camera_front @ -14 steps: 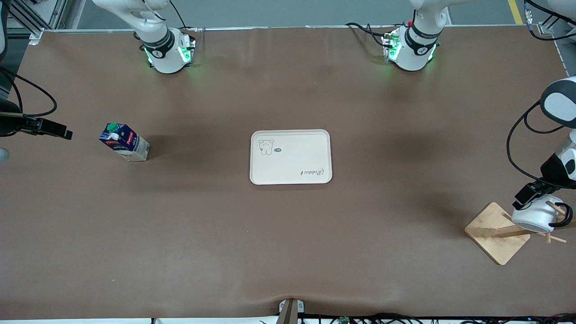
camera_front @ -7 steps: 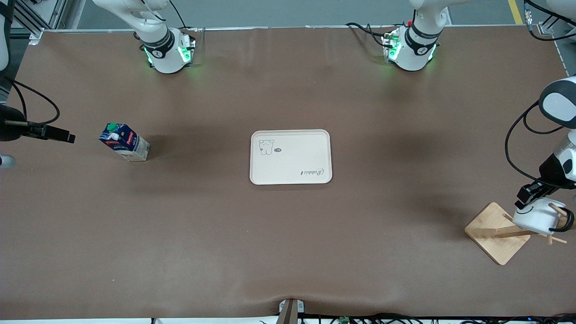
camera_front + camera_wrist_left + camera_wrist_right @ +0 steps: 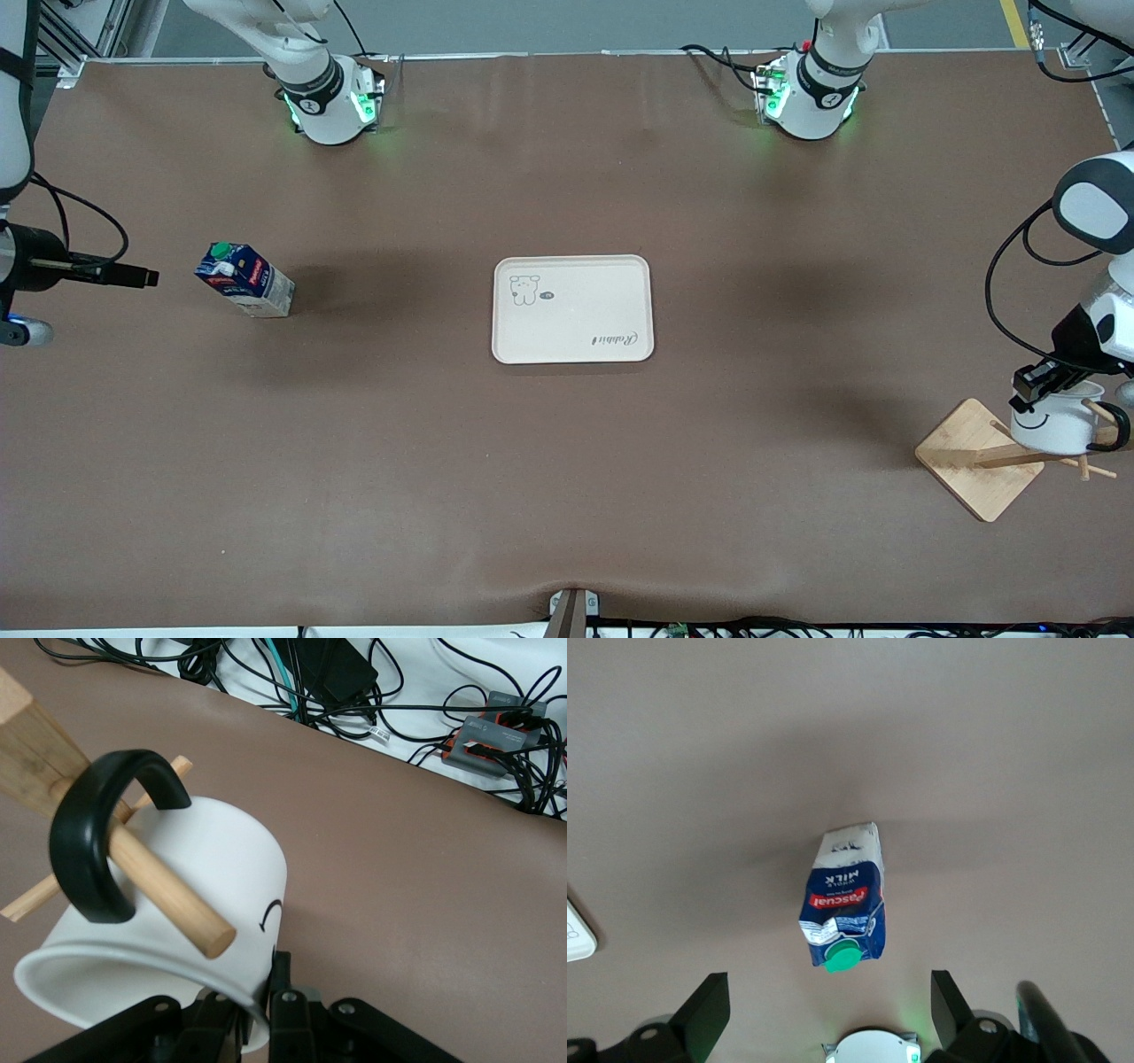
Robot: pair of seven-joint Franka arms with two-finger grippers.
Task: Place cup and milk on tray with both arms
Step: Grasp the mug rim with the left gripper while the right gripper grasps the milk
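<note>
Left gripper point(image 3: 257, 1014) clamps its jaws on the cup point(image 3: 1054, 424) (handle hooked on the rack's peg point(image 3: 168, 895)); right gripper point(image 3: 824, 1014), jaws spread, faces the milk point(image 3: 244, 279).

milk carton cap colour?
Green: the cap on the milk shows best in the right wrist view.

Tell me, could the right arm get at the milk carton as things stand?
Probably yes. The right gripper hangs open beside the milk, at the right arm's end of the table, with only bare table between them. In the right wrist view the carton stands between its fingers.
</note>
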